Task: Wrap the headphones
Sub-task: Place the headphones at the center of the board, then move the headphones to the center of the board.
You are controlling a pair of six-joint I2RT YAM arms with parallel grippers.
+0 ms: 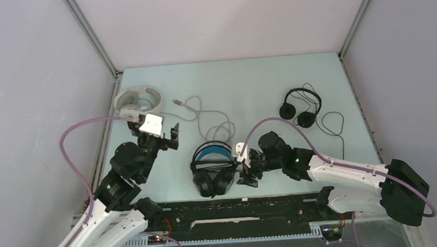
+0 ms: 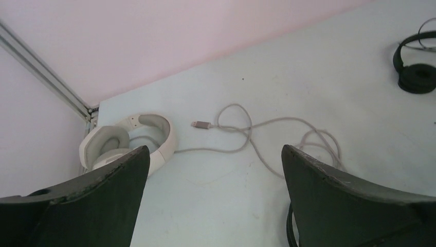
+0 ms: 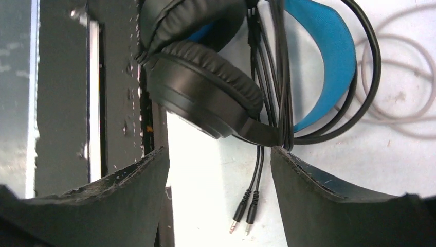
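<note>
The black over-ear headphones (image 1: 212, 169) with the blue headband (image 3: 329, 46) lie near the table's front middle, their black cord (image 3: 277, 77) bundled over the band. Two jack plugs (image 3: 244, 211) lie loose on the table between the fingers of my right gripper (image 3: 218, 154), which is open just right of the ear cup (image 3: 205, 87). My left gripper (image 2: 213, 154) is open and holds nothing, hovering between the white headphones (image 2: 128, 141) at the back left and the blue pair. The white pair's grey cable (image 2: 247, 131) sprawls loose. The small black headphones (image 1: 301, 107) sit back right.
A black rail (image 1: 239, 206) runs along the table's near edge, close to the blue pair's ear cups. White enclosure walls with metal posts (image 1: 91, 33) bound the table on three sides. The small pair's thin black cord (image 1: 335, 128) loops toward the right wall.
</note>
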